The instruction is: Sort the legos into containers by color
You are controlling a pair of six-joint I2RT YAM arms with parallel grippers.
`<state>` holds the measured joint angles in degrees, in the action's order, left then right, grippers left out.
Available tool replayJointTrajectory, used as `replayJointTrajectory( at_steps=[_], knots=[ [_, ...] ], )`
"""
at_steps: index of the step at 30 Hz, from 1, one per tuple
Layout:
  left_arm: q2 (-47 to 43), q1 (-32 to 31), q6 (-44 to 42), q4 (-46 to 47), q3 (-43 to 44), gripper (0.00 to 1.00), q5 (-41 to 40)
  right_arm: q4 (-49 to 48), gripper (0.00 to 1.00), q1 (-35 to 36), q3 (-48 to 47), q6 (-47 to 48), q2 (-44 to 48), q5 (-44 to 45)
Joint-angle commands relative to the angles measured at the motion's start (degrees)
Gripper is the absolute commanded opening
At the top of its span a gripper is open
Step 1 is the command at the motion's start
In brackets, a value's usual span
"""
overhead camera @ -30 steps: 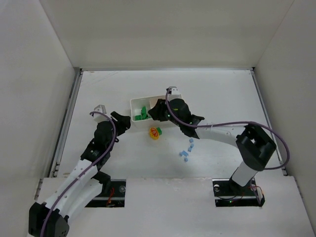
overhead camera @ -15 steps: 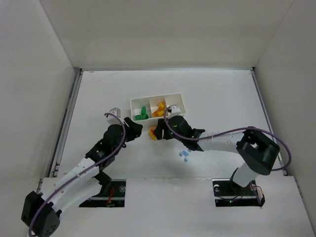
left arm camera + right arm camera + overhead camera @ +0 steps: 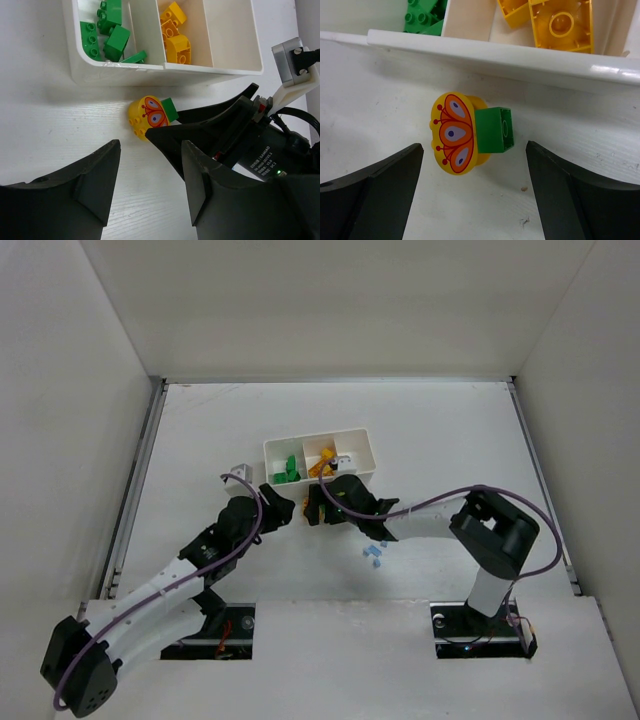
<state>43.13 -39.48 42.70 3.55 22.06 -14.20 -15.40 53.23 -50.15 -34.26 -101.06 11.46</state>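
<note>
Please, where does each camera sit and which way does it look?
Top external: overhead, behind the bases, looking down on both arms and the tray.
Left wrist: low, facing the tray; own fingers below, right gripper alongside.
Right wrist: low, facing the tray; own fingers in bottom corners.
Shared: both wrist views show the butterfly brick.

Setting: robotics lab test cell.
Enclosure: plain white panels (image 3: pixel 330 300) close off the far side and both flanks.
Desk: white surface (image 3: pixel 450 430) edged with metal rails (image 3: pixel 140 470).
Fixtures: two robot arm bases (image 3: pixel 480 625) bolted into cut-outs at the near edge, with purple cables (image 3: pixel 425 502) looped along the arms.
Test props: a white divided tray (image 3: pixel 150 75) holding toy bricks (image 3: pixel 117 42).
Instrumentation: wrist cameras look past black jaws.
</note>
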Motion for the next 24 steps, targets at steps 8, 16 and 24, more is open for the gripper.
replayJointTrajectory(
  at_steps=[8,16,24],
  knots=[
    [2.0,0.9,5.6,-0.1,-0.9,0.53,-0.4,1.4,0.91,0.0,-4.2,1.4,-2.7,1.3],
    [1.3,3.2,7.8,-0.8,-1.8,0.54,2.2,6.5,0.81,2.5,-8.0,4.5,-5.1,5.4],
    [0.2,6.3,11.7,-0.8,-3.9,0.54,4.3,7.2,0.65,4.4,-7.9,4.6,-4.7,7.3]
  ],
)
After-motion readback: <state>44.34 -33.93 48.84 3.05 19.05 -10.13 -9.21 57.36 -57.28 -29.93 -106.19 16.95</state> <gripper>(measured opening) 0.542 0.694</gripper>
